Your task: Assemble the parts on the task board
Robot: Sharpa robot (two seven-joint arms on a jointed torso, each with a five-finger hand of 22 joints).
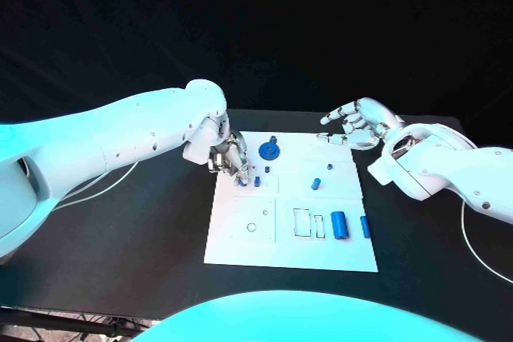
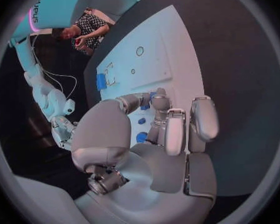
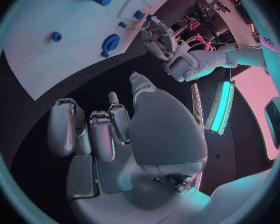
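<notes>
The white task board (image 1: pixel 248 247) lies in the middle of the table. My left hand (image 1: pixel 227 158) reaches down at its far left corner, and thumb and a finger pinch a small blue part (image 2: pixel 152 94) there. A round blue part (image 1: pixel 270 148) sits just beyond it. Two small blue pegs (image 1: pixel 316 183) (image 1: pixel 331 165) stand further right, and two blue cylinders (image 1: pixel 340 225) (image 1: pixel 365 226) lie near the right edge. My right hand (image 1: pixel 358 125) hovers off the far right corner, fingers loosely apart and empty. The right wrist view also catches the round blue part (image 3: pixel 110 42) and the left hand (image 3: pixel 160 39).
Outlined slots (image 1: pixel 308 223) and a small round hole (image 1: pixel 251 227) mark the board's near half. Black table (image 1: pixel 139 245) surrounds the board on both sides. A thin cable (image 1: pixel 471 238) trails along the right side.
</notes>
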